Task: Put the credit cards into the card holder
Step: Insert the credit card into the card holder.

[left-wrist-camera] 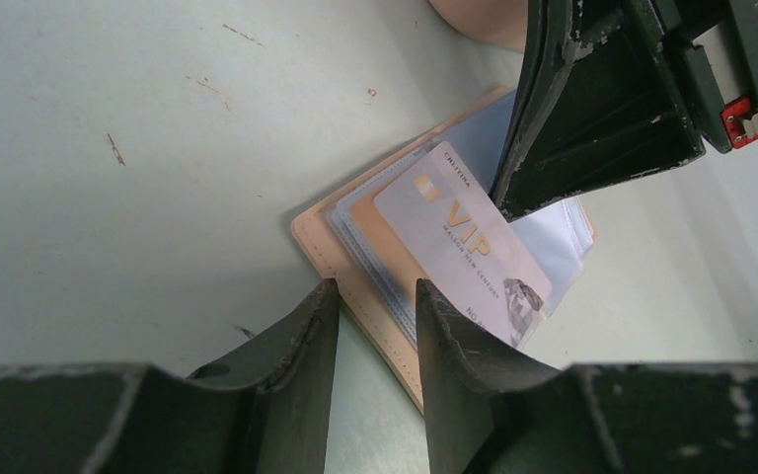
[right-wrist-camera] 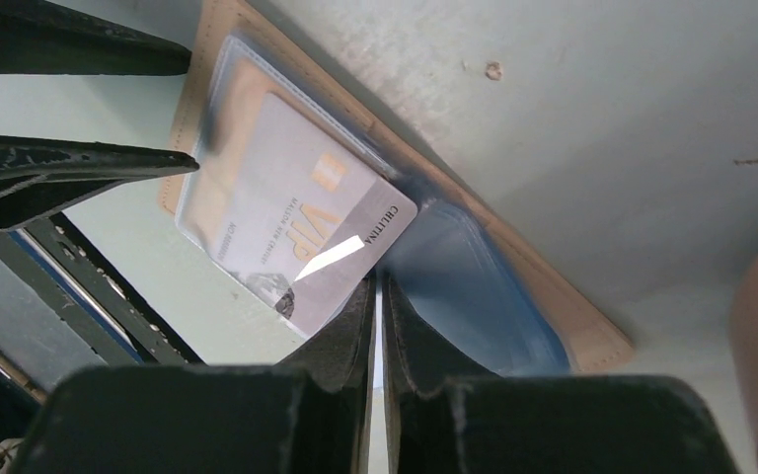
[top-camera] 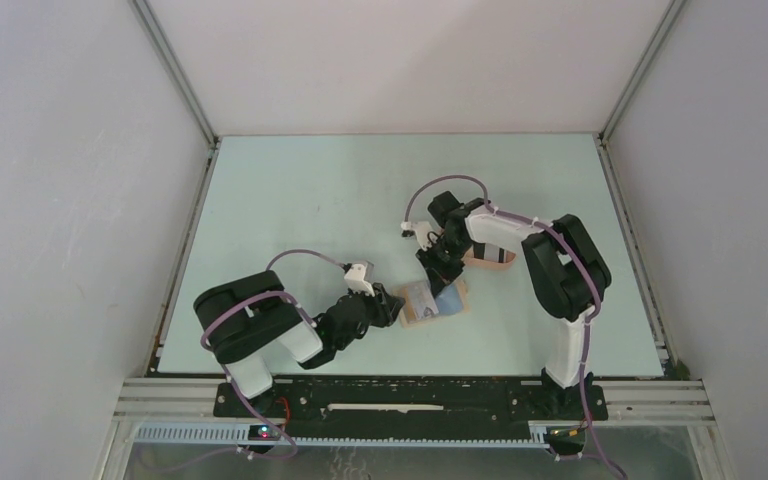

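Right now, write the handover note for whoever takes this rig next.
Left fingers: open, tips at the edge of the holder, seemingly steadying it.
Right fingers: shut, tips against the outer edge of the grey VIP card.
Holder lies open on the table; its tan shows through its clear sleeve, and the VIP card is partly in.
Left to do: push the VIP card home; check the tray, mostly hidden under the right arm, for more cards.

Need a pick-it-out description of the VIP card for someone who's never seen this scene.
Front-centre on the pale table lies an open tan card holder. Among its clear sleeves sits one card: silver-grey, gold chip, gold "VIP" lettering, unlike the plain bluish pocket beside it.
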### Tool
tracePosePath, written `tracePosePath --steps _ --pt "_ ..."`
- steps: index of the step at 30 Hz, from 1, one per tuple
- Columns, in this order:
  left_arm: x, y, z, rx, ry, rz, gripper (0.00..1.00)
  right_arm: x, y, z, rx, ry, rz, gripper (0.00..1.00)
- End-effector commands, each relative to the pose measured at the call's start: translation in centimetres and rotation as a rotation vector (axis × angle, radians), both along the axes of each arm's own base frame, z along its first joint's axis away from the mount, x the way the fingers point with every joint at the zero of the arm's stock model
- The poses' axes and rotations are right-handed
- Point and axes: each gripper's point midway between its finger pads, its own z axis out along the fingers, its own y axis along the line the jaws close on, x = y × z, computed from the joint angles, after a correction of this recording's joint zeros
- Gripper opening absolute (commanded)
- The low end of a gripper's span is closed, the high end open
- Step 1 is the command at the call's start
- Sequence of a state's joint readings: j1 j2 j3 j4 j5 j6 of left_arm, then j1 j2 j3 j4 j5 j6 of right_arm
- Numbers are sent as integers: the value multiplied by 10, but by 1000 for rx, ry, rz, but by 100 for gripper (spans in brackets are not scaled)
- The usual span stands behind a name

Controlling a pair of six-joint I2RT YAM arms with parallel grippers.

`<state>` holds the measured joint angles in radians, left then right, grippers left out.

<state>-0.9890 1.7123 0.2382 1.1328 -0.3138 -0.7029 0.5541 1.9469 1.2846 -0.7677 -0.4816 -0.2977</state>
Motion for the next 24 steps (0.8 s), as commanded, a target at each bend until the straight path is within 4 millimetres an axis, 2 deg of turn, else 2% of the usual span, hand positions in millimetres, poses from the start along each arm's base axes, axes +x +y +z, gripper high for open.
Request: tracePosePath --steps 1,13,18,21,24 --pt "3 -17 15 -40 -40 -43 39 -10 14 -5 23 59 22 13" --pt "2 -20 17 -45 -45 -59 39 -26 32 -1 106 148 42 13" --pt "1 -20 17 -47 -47 -63 39 -30 39 7 141 169 56 15" --pt "1 -20 17 -49 -48 -62 39 -27 37 8 128 150 61 17" --pt "1 -19 18 -51 -50 -59 39 -18 25 4 59 79 75 17"
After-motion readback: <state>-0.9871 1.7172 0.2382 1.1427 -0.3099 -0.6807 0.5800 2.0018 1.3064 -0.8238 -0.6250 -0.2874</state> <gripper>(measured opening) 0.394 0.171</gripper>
